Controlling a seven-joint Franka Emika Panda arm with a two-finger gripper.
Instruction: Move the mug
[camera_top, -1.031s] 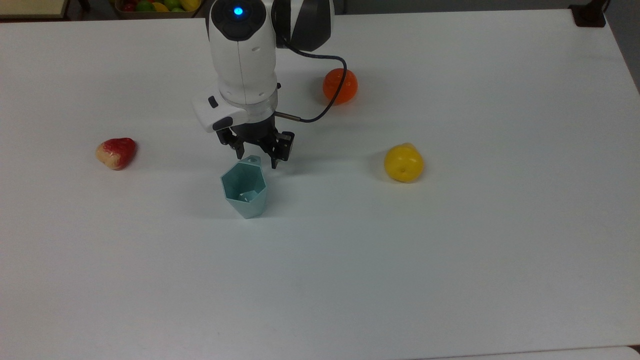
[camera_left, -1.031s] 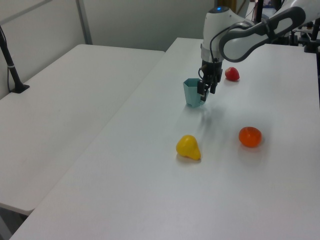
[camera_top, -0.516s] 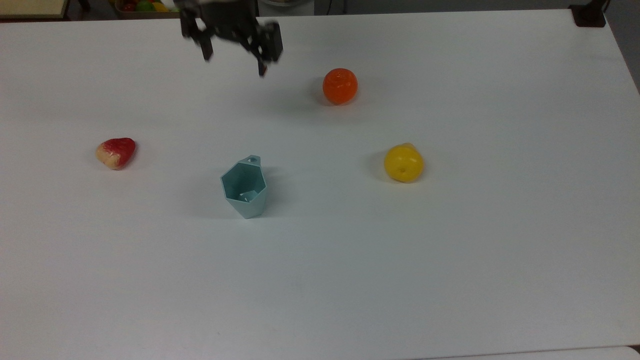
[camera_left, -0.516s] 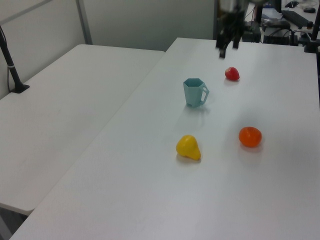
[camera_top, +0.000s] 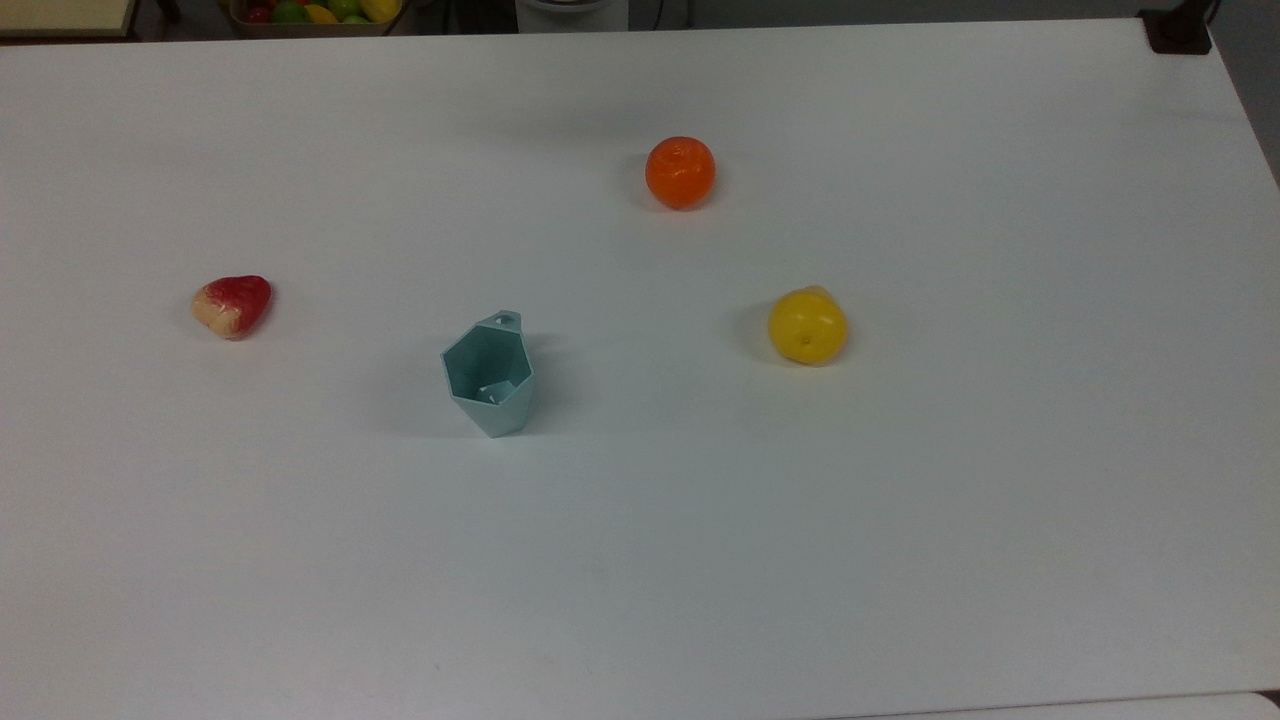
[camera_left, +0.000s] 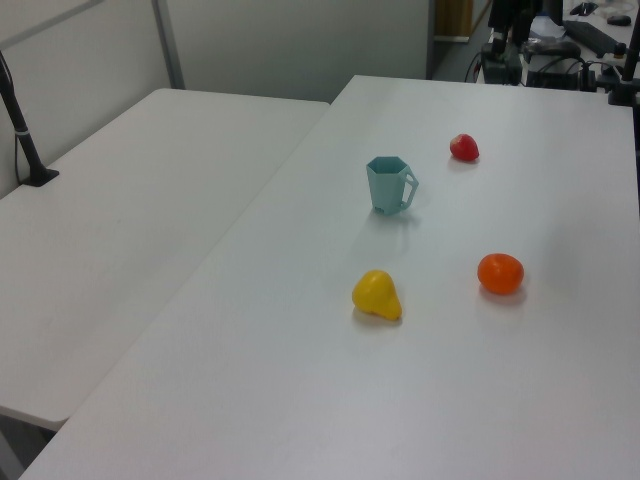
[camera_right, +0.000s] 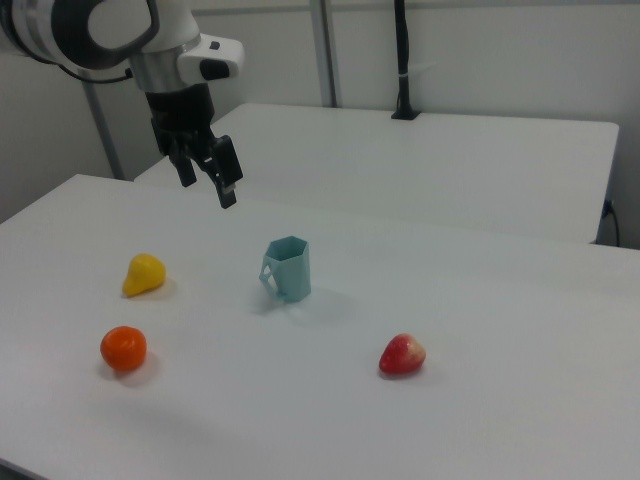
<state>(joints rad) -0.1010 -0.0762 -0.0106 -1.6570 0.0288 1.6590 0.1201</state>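
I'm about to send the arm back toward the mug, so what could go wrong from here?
1. The mug is tall, tapers to a narrow base and stands free on the table; a sideways nudge could tip it.
2. Its small tab handle sticks out to one side, so a finger may catch it and spin the mug.
3. The hand hangs open above the table, off to the right view's left of the mug; a misaligned descent could strike the rim.

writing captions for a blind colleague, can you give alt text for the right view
A pale teal mug stands upright near the middle of a white table, with the robot's open pincer raised above and off toward the right view's left. A yellow fruit and an orange lie left; a red fruit lies right.
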